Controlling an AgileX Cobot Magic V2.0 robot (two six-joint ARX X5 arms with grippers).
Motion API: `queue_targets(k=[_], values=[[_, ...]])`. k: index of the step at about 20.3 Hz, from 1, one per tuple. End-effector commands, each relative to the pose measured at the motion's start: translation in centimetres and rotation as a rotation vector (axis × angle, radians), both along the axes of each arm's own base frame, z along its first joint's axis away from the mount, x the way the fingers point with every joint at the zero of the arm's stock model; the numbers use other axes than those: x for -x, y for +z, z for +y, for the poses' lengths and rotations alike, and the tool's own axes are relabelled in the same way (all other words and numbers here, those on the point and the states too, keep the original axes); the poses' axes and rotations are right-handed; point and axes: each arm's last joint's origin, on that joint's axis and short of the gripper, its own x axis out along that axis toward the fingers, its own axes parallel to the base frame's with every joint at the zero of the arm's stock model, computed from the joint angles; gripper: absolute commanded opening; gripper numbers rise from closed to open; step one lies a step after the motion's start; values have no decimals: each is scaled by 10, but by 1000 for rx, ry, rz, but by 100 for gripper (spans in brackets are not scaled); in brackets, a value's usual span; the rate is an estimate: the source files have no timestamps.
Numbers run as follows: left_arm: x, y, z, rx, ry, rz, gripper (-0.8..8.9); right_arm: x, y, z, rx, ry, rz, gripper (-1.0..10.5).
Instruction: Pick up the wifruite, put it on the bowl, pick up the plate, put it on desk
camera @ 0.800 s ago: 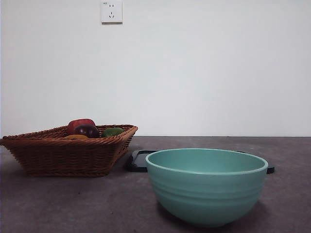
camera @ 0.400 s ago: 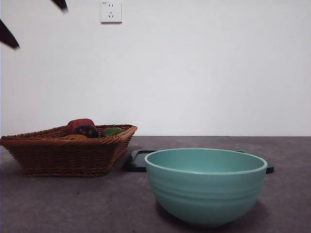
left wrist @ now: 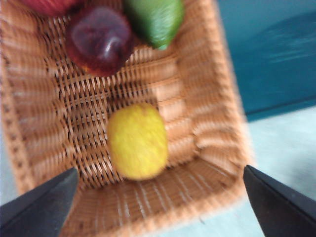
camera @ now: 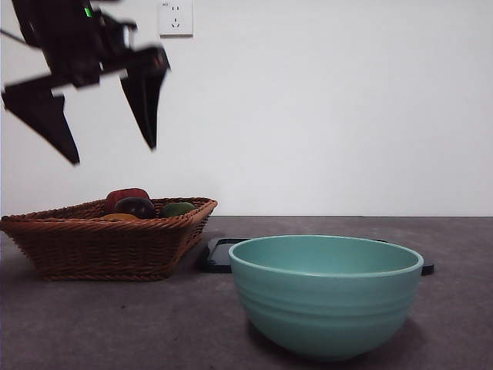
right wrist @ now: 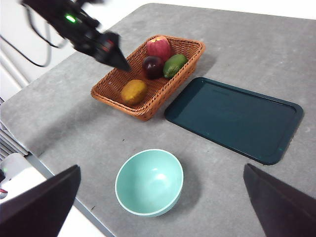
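The grey table is carrying every item on view. The dark teal tray is lying flat on it, just beside the wicker basket and behind the bowl as seen from the front, where only its dark edge is showing. The basket is standing on the left side of the table in the front view, well apart from the bowl.

The left gripper is hanging in the air above the basket, its two black jaws spread wide and holding nothing; in its own wrist view the jaws are showing at the two lower corners with the basket floor between them. In the right wrist view the same arm is showing as a dark shape over the basket's rim. The right gripper is waiting high above the table, jaws also spread and empty.

The mint-green bowl is standing upright and empty near the front edge of the table.

The orange-yellow fruit is lying in the basket, at the end nearer the bowl, apart from the other fruit. At the far end of the basket a red apple, a dark purple fruit and a green fruit are lying close together. A white wall socket is showing on the wall behind.
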Motion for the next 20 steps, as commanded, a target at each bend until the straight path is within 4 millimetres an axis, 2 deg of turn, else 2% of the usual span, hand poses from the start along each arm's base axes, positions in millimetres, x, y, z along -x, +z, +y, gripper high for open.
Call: queue_targets(k=[1,6,15,16,20], values=[[-15,-14,-7,-25,-5,2,653,1,6,0,-15,2,-17,566],[-34,-48,-15,-63,2,49,653,1,6,0,-17,0,-14,566],[-49,-88,-19,-130,13,126,643,1,6,0,-17,0,-15,567],[-49,-90,-20,-131,13,129,610,1,6,0,-17,0,-15,566],[-49,-90,-19,-132,13,132,374,1,6,0,-17,0,-15,566]])
